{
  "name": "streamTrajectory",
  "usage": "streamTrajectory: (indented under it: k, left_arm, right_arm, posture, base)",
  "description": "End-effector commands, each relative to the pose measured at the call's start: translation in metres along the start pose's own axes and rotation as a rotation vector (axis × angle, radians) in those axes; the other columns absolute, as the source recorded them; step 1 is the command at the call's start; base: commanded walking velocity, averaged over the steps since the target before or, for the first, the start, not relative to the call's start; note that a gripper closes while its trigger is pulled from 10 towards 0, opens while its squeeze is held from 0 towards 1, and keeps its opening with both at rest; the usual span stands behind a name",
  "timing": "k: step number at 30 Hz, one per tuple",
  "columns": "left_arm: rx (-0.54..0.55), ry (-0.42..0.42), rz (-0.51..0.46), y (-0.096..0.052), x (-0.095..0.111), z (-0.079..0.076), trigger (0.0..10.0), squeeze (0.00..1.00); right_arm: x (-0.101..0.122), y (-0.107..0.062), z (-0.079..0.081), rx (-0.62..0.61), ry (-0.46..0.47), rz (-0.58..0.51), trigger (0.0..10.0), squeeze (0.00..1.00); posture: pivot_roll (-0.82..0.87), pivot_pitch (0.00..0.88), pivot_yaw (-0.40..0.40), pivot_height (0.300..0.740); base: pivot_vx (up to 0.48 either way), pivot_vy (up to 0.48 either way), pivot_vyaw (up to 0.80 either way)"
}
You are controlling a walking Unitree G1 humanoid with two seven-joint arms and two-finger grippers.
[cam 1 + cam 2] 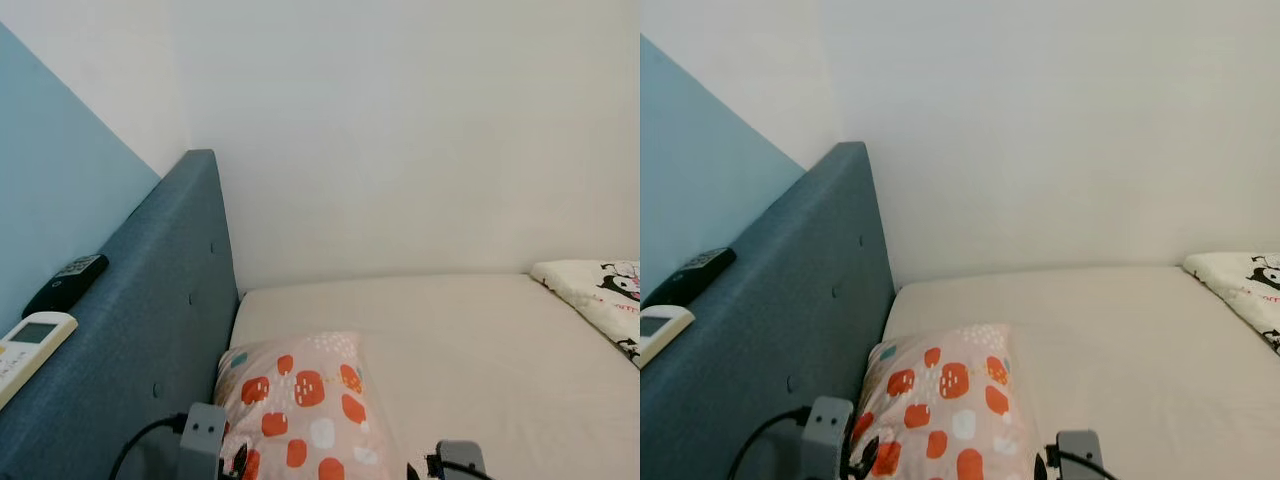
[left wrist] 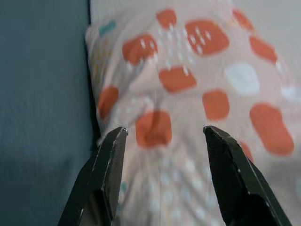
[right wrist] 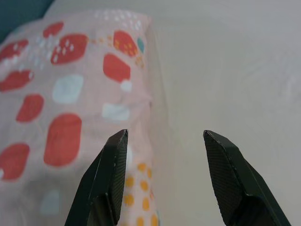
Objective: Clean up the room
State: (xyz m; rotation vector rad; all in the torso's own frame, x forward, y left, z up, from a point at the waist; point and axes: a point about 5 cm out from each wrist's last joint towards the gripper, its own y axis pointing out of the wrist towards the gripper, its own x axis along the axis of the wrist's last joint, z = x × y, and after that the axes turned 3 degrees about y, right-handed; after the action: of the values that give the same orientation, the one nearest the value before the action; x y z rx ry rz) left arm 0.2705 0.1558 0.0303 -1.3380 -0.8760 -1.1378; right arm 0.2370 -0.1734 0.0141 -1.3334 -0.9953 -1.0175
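The spotted pillow [image 1: 300,405] lay on the bed [image 1: 470,340] against the headboard [image 1: 150,330]. The left gripper [image 2: 162,141] and right gripper [image 3: 162,143] hovered over it, jaws wide, holding nothing.

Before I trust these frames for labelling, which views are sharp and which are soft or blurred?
Left eye view: evenly lit, sharp; the pillow and the two remotes read clearly. Left wrist view: the left gripper has crisp fingertips, the pillow print behind is soft. Right wrist view: the right gripper is sharp, the pillow's near edge blurs; no glare.
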Motion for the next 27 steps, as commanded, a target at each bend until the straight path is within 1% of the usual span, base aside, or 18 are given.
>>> streamTrajectory:
  k: [1, 3, 6, 9, 13, 21, 27]
  left_arm:
    - [-0.014, 0.033, 0.052, -0.004, -0.011, 0.002, 10.0, 0.0]
    - [-0.016, 0.023, 0.043, -0.004, -0.012, 0.0, 10.0, 0.0]
    - [-0.001, 0.035, 0.014, -0.001, -0.01, 0.0, 10.0, 0.0]
    - [-0.008, 0.029, 0.001, 0.0, -0.008, 0.0, 10.0, 0.0]
    - [-0.013, 0.055, -0.02, 0.001, -0.005, -0.001, 10.0, 0.0]
    - [-0.015, 0.057, -0.042, 0.002, -0.003, -0.003, 10.0, 0.0]
    - [-0.022, 0.054, -0.061, 0.002, -0.001, -0.005, 10.0, 0.0]
  right_arm:
    - [-0.008, -0.003, 0.002, 0.007, -0.014, 0.02, 10.0, 0.0]
    - [-0.01, -0.004, 0.002, 0.011, -0.013, 0.032, 10.0, 0.0]
    - [-0.012, -0.003, 0.003, 0.007, 0.019, 0.034, 10.0, 0.0]
    - [-0.01, -0.002, 0.004, 0.004, 0.025, 0.028, 10.0, 0.0]
    - [-0.006, 0.0, 0.006, 0.014, 0.038, 0.005, 10.0, 0.0]
    - [-0.002, 0.004, 0.006, 0.018, 0.04, -0.013, 10.0, 0.0]
    - [-0.002, 0.003, 0.006, 0.026, 0.049, -0.011, 10.0, 0.0]
  posture:
    - [-0.03, 0.091, 0.01, 0.74]
    - [-0.03, 0.09, 0.009, 0.74]
    - [-0.03, 0.095, 0.01, 0.74]
    - [-0.03, 0.095, 0.012, 0.74]
    - [-0.03, 0.095, 0.013, 0.74]
    - [-0.03, 0.098, 0.012, 0.74]
    - [-0.03, 0.099, 0.01, 0.74]
  base:
    - [0.0, 0.0, 0.0]
    - [0.0, 0.0, 0.0]
    - [0.0, 0.0, 0.0]
    - [0.0, 0.0, 0.0]
    - [0.0, 0.0, 0.0]
    - [0.0, 0.0, 0.0]
    - [0.0, -0.259, 0.0]
